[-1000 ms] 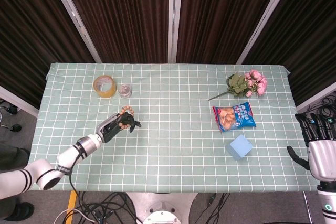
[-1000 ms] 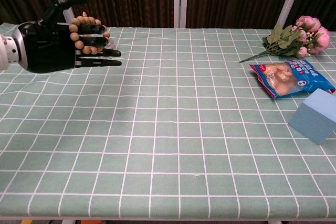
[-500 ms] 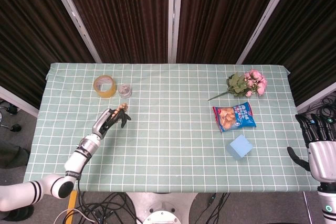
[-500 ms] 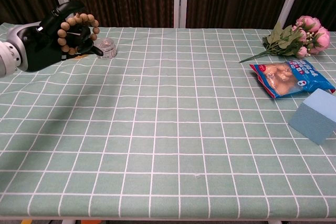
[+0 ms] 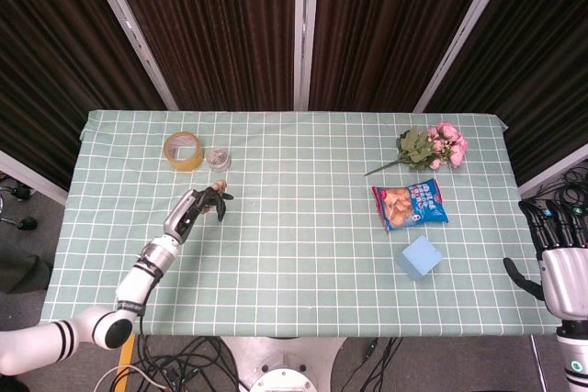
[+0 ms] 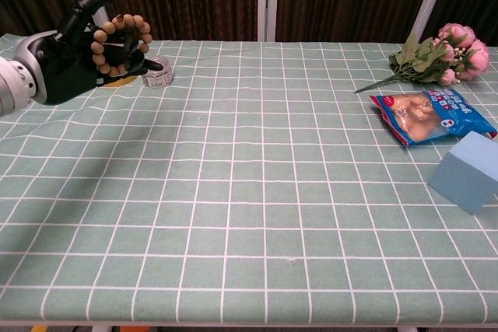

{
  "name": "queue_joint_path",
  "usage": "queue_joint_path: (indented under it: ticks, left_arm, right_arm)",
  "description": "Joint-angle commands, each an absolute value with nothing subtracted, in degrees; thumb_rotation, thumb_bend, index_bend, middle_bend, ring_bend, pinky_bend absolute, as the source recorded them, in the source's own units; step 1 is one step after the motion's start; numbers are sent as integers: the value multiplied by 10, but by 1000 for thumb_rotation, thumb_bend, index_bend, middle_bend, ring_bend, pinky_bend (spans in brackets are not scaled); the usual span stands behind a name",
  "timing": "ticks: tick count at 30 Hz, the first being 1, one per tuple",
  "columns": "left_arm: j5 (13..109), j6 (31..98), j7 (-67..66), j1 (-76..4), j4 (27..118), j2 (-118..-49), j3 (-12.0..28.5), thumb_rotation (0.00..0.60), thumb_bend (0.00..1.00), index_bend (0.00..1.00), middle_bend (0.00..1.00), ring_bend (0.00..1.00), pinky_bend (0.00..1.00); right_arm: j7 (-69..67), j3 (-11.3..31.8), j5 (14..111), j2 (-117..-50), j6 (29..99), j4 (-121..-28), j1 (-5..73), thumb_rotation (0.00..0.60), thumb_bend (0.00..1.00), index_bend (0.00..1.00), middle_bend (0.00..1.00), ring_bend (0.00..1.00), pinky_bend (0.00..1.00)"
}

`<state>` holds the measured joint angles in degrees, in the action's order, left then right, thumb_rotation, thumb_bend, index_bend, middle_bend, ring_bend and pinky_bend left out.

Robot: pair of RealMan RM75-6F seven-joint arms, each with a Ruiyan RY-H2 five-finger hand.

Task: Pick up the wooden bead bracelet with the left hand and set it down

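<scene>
My left hand (image 6: 66, 60) is raised over the far left part of the table and holds the wooden bead bracelet (image 6: 117, 40), a ring of round tan beads looped around its fingers. From the head camera the same left hand (image 5: 188, 213) shows with the bracelet (image 5: 219, 191) at its fingertips, just in front of the tape roll and the clear jar. My right hand (image 5: 560, 259) hangs beyond the table's right edge, fingers spread, holding nothing.
A yellow tape roll (image 5: 183, 151) and a small clear jar lie at the back left. On the right are pink flowers (image 5: 432, 146), a snack bag (image 6: 428, 117) and a blue block (image 6: 467, 172). The green checked cloth (image 6: 249, 215) covers the table.
The left hand has drawn back to the left and toward the far edge with the bracelet, then tilted slightly upward. The right hand has not moved.
</scene>
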<state>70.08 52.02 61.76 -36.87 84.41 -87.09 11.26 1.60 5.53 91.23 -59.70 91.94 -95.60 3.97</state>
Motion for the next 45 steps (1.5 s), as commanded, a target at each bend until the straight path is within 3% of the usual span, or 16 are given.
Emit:
queue_joint_path:
  ticks: [1, 9, 14, 23, 31, 38, 45]
  left_arm:
    - [716, 514, 628, -365, 845, -870, 116, 130, 283, 675, 684, 242, 6]
    - [719, 508, 599, -361, 844, -874, 120, 177, 286, 681, 710, 274, 13]
    - [718, 495, 595, -361, 849, -869, 125, 325, 386, 685, 713, 281, 14]
    - [713, 481, 600, -355, 851, -869, 133, 393, 401, 707, 741, 312, 16]
    - [704, 477, 591, -350, 851, -873, 140, 387, 403, 741, 770, 345, 20]
    - [703, 469, 591, -346, 853, -872, 146, 221, 411, 747, 772, 345, 21]
    - [701, 464, 585, -343, 853, -872, 149, 193, 462, 749, 774, 351, 22]
  right_arm:
    - [15, 55, 912, -597, 919, -955, 40, 600, 152, 0, 142, 0, 0]
    - [10, 54, 914, -599, 921, -952, 39, 600, 152, 0, 142, 0, 0]
    - [10, 55, 915, -598, 924, -952, 37, 600, 152, 0, 142, 0, 0]
    - [12, 55, 917, -598, 926, -953, 36, 600, 152, 0, 142, 0, 0]
    - [14, 55, 917, -598, 927, -955, 36, 600, 152, 0, 143, 0, 0]
    - [14, 55, 917, -597, 927, -955, 35, 600, 151, 0, 145, 0, 0]
    - [13, 55, 918, -598, 930, -954, 34, 600, 152, 0, 146, 0, 0]
